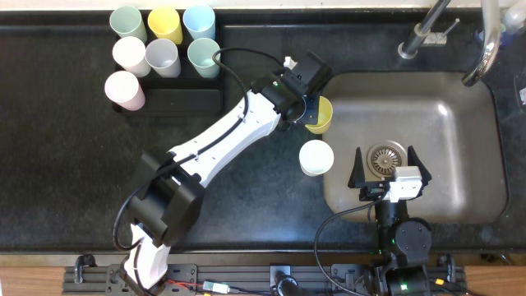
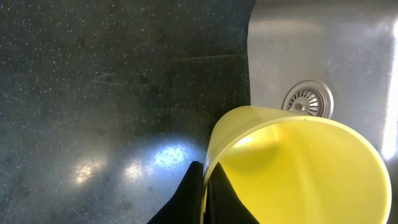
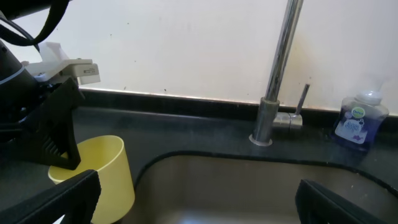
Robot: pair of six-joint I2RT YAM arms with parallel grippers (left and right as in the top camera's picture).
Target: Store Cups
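L gripper [image 1: 310, 105] tight on empty yellow cup [image 1: 322, 117] — R gripper [image 1: 386, 163] spread over sink [image 1: 460, 123]

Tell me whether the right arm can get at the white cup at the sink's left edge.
Probably yes: the right claw is open above the sink, and nothing lies between it and the white cup.

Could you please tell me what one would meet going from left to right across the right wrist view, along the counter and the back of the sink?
yellow cup → faucet → soap bottle
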